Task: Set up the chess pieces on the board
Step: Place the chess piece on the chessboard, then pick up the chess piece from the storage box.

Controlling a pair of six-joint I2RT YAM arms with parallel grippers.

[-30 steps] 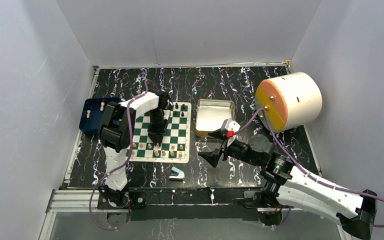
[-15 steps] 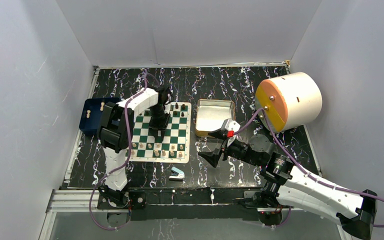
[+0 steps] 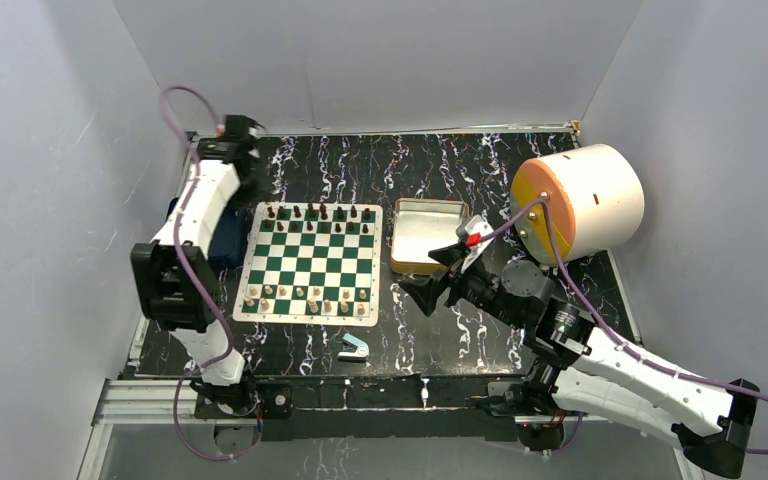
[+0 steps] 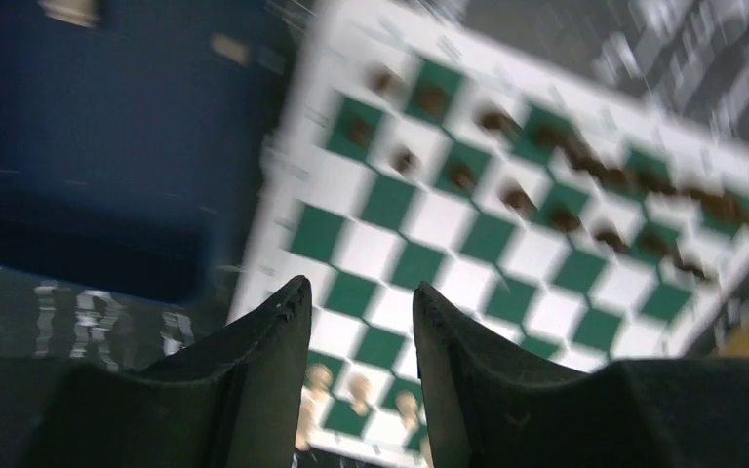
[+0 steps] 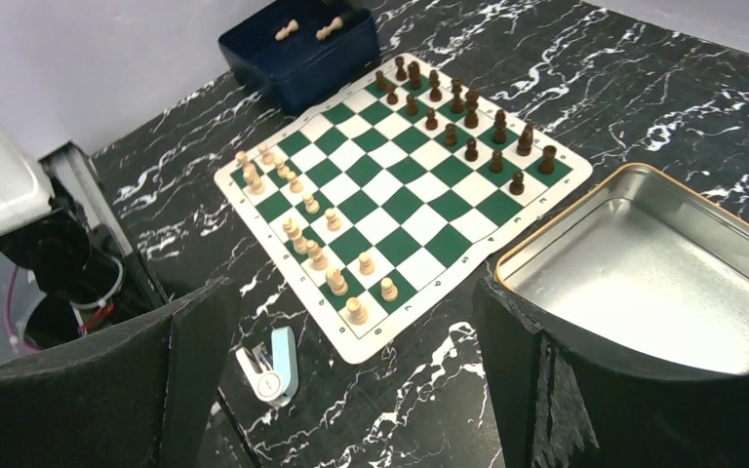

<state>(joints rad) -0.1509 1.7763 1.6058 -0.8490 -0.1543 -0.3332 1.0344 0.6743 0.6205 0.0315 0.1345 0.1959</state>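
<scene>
Your left arm [image 3: 200,200] has swung off the board [image 3: 310,262], where it hung a second ago, and now reaches to the far left corner of the table [image 3: 460,170], above the dark blue tray [image 5: 293,68]. The left gripper [image 4: 356,292] has eased apart as it moved: its fingers [image 4: 273,341] stand a narrow gap apart with nothing between them. The wrist view is blurred, but you can make out the tray to the left and the board to the right below it.

Your right gripper [image 3: 430,272] has shifted only slightly. It hovers just right of the board's near right corner, beside the silver tin [image 3: 428,235], its jaws spread wide and holding nothing.

The board lies flat at centre left. The dark pieces [image 5: 458,107] stand in two rows along its far edge, and the pale pieces [image 5: 312,229] stand along its near edge. Two more pale pieces [image 5: 288,29] lie in the tray, just off the board's far left corner.

A small blue-and-white stapler-like object [image 3: 353,347] sits on the table near the board's near edge. A cream drum with an orange face [image 3: 580,200] rests at the far right.
</scene>
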